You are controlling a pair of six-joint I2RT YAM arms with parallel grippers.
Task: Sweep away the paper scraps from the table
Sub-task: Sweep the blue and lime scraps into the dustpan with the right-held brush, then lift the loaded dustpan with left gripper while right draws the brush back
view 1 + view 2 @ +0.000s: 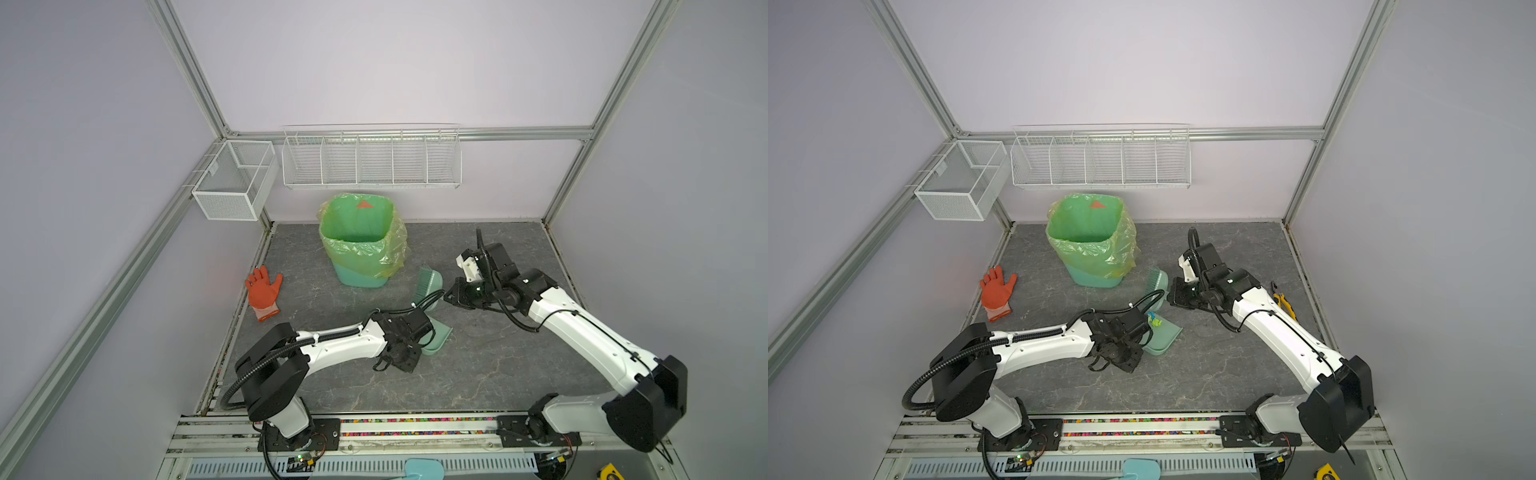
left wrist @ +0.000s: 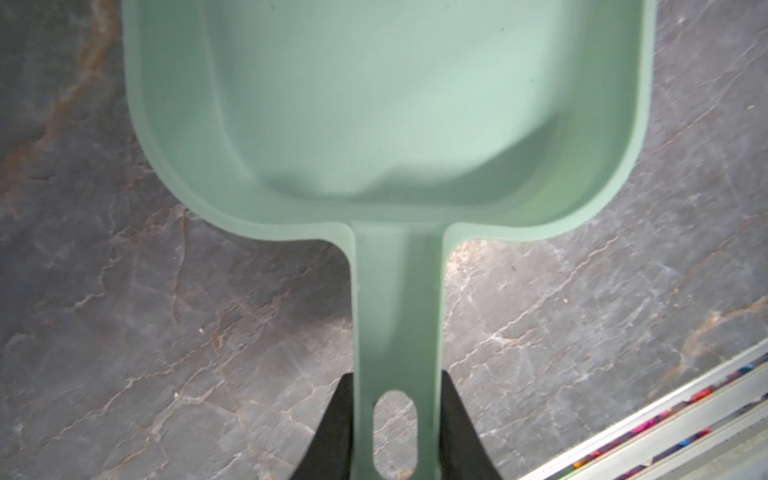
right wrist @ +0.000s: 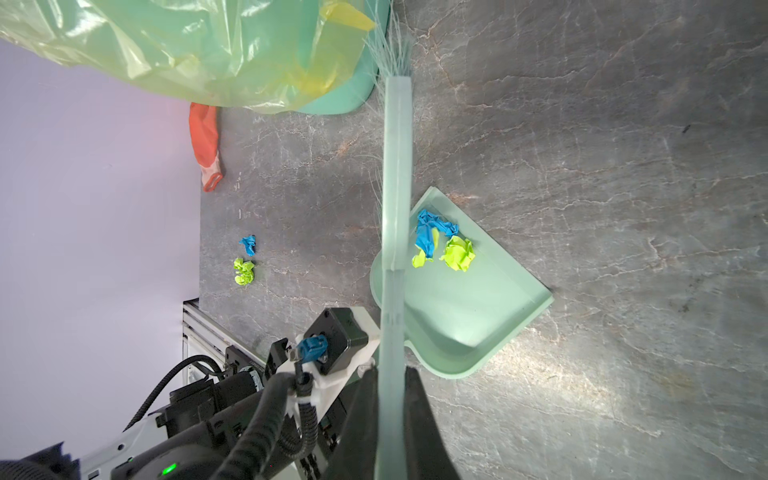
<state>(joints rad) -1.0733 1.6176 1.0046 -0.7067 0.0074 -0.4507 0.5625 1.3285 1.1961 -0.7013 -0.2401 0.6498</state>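
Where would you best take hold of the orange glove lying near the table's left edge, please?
Probably at the pale cuff of the glove, coming straight down from above: it lies flat on the table, fingers spread toward the far side, and the cuff faces the front, its open edge giving something to pinch.

A robotics lab cell is suggested by lilac panels point(image 1: 395, 62) set in aluminium rails point(image 1: 519, 134), by a left arm point(image 1: 345, 345) and a right arm point(image 1: 590, 336) bolted to a slotted rail point(image 1: 415, 442) at the front of a veined table point(image 1: 478, 365), and by a wire rack point(image 1: 372, 160) and mesh basket point(image 1: 232, 183) hung on the walls.
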